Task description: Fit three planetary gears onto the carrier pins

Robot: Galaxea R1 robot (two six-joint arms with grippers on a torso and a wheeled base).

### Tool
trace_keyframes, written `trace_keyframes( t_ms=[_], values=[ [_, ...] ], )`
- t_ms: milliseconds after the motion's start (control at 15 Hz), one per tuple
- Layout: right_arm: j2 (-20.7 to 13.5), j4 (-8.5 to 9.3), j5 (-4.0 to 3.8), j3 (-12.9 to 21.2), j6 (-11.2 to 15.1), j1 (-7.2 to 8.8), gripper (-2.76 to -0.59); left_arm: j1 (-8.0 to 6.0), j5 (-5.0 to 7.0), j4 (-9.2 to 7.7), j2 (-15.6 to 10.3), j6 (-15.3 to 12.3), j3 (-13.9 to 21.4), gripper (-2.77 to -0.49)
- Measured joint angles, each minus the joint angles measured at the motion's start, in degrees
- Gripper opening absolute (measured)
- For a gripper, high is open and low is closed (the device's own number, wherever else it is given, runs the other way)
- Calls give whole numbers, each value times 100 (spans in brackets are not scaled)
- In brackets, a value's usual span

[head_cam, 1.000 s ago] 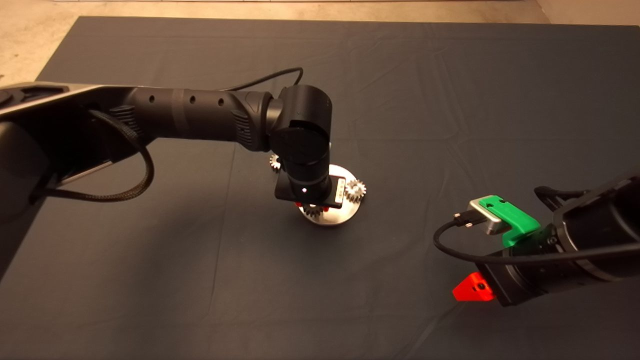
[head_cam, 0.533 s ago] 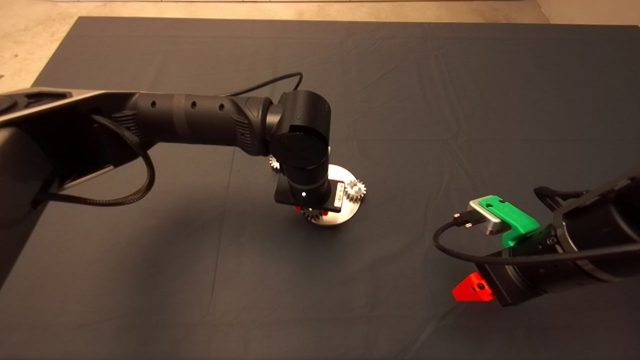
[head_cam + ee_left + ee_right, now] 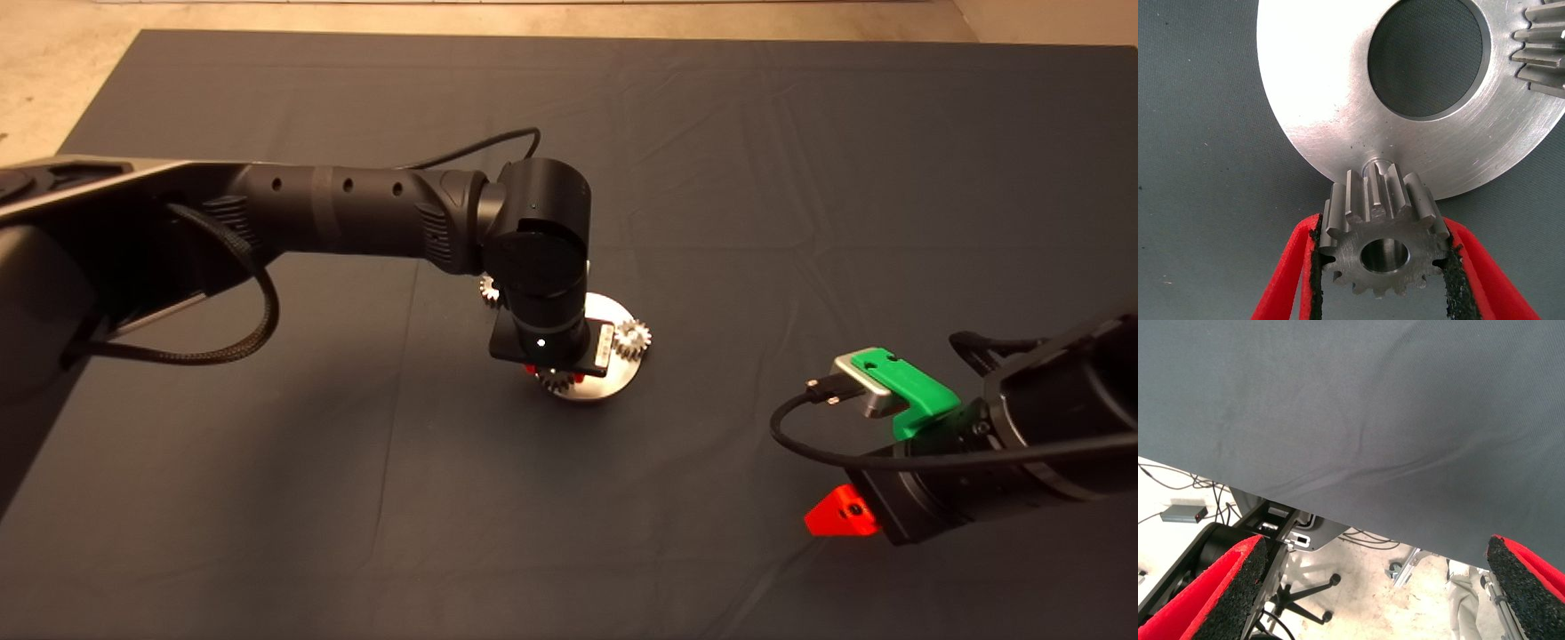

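Note:
My left gripper (image 3: 1381,263) is shut on a small silver planetary gear (image 3: 1381,240), its black pads pressing the teeth on both sides. This gear hangs at the near rim of the shiny carrier disc (image 3: 1331,100), and the top of one carrier pin (image 3: 1374,165) shows just behind it. A second gear (image 3: 1541,47) sits on the disc. In the head view the left gripper (image 3: 556,375) hovers over the disc (image 3: 613,382), the seated gear (image 3: 633,339) is at the disc's right side, and a third gear (image 3: 487,289) lies on the mat, half hidden by the wrist.
My right gripper (image 3: 840,514) waits at the lower right over the mat's edge, its fingers (image 3: 1225,593) wide apart above floor, cables and a chair base. The dark mat (image 3: 800,178) spreads wrinkled on all sides of the disc.
The left arm has shifted only slightly over the disc, still holding the gear. The right arm has not moved.

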Motion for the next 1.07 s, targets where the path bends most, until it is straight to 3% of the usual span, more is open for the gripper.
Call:
trace_keyframes(
  t_ms=[133,333,1067],
  values=[
    [-2,0,2,0,0,0,-89,-13,18,-40,61,106,-96,-232],
    [-5,0,2,0,0,0,-89,133,-38,12,107,156,-273,-233],
    [-5,2,0,0,0,0,-89,132,-51,-11,122,204,-347,-221]
  ],
)
